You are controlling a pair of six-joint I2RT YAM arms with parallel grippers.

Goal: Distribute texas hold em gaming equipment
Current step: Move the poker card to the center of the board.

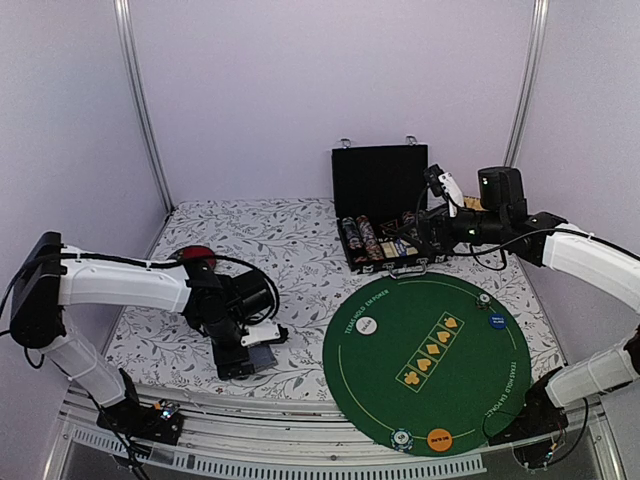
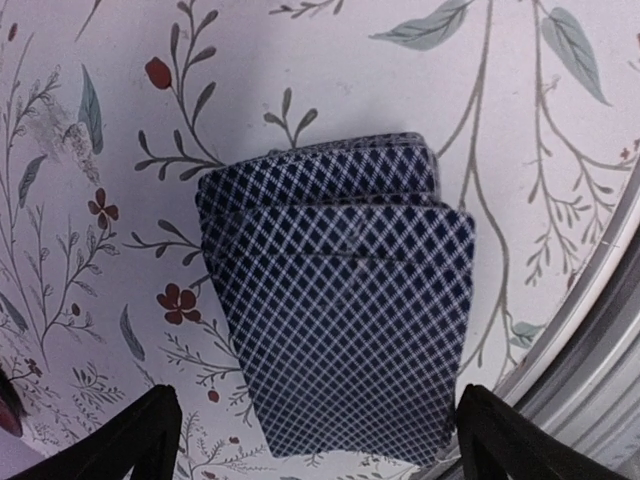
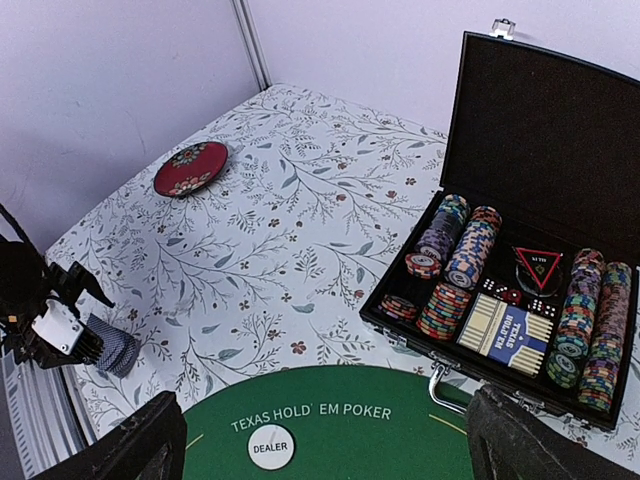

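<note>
Left gripper [image 2: 320, 445] released, straddling card deck [image 2: 340, 310] by table's near edge for pickup; right gripper [image 3: 325, 445] released, empty, facing chip case [image 3: 560, 140].

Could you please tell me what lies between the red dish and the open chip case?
Only bare floral tablecloth; the right wrist view shows nothing resting between the red dish and the chip case.

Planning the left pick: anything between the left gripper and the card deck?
Nothing visible. The left gripper is open directly over the card deck, one finger on each side of its near end, with only tablecloth around the deck.
</note>
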